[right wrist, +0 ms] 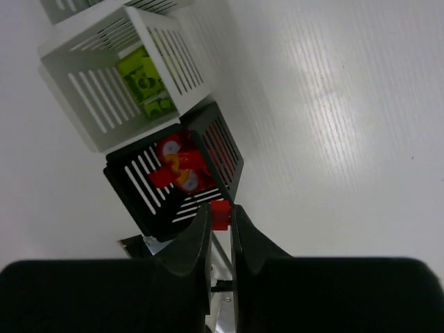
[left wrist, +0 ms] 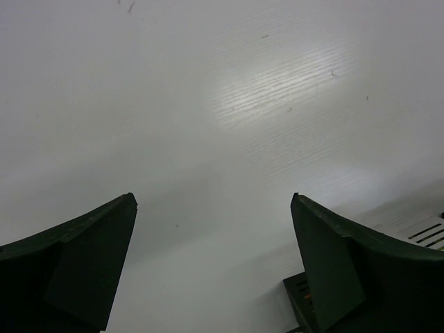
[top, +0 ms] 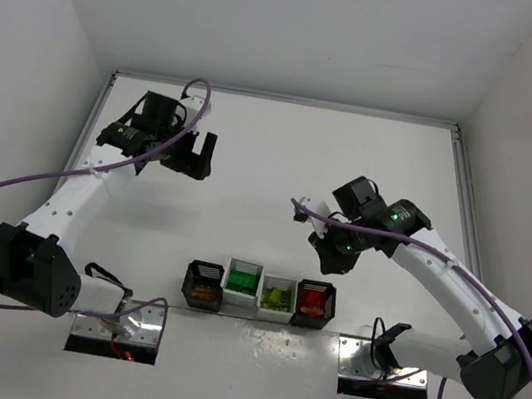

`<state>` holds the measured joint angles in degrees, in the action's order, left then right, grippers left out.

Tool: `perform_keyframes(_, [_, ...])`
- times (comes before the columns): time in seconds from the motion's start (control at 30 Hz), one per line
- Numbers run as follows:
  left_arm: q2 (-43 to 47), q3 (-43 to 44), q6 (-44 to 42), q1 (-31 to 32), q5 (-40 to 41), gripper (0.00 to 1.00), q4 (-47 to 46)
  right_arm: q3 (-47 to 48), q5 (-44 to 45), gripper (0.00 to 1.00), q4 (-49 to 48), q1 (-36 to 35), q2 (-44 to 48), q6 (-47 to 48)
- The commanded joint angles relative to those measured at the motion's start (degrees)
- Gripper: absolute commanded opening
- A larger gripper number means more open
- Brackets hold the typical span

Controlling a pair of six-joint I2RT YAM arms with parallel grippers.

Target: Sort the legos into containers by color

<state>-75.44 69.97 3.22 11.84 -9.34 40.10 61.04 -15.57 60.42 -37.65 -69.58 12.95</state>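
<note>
**Red brick pinched, red bin just ahead**

The right gripper (right wrist: 220, 208) is closed almost to touching, with a small red brick (right wrist: 221, 216) caught at its fingertips. It hangs right of the table's (top: 284, 152) middle, on the far side of the row of bins, which stands along the middle of the near edge.

The red bin (right wrist: 223, 152) is the black one at the right end of that row, and it already holds red legos (right wrist: 173, 166). In the wrist view it lies straight ahead of the fingers, and the brick shows against its closest rim rather than over the opening. From above, the bin lies just toward the near edge from the gripper. I judge that a short carry that way would put the brick over the opening. How high the brick hangs above the rim cannot be told. It is also too small to tell which way its long axis runs.

The white bin (right wrist: 90, 97) next door holds yellow-green, so drifting left would mix colours.

The left gripper (left wrist: 211, 201) is spread wide and holds nothing. It sits toward the far-left corner, well apart from the red bin, so the right arm is much the nearer.
</note>
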Motion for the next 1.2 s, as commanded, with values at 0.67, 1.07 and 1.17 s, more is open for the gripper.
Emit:
perform_keyframes(0.67, [0.29, 1.3, -1.91, -0.5, -3.14, 0.99, -1.42, 1.37, -11.23, 0.03, 9.89, -3.75, -1.08, 10.69])
perform_keyframes(1.07, [0.29, 0.78, -2.43, -0.5, -2.08, 0.99, -1.95, 0.84, -5.53, 0.44, 6.9, -7.0, -1.79, 6.56])
perform_keyframes(1.17, [1.34, 0.78, -2.43, -1.11, -2.6, 0.99, -1.95, 0.84, -3.68, 0.45, 4.37, -7.0, -1.79, 4.72])
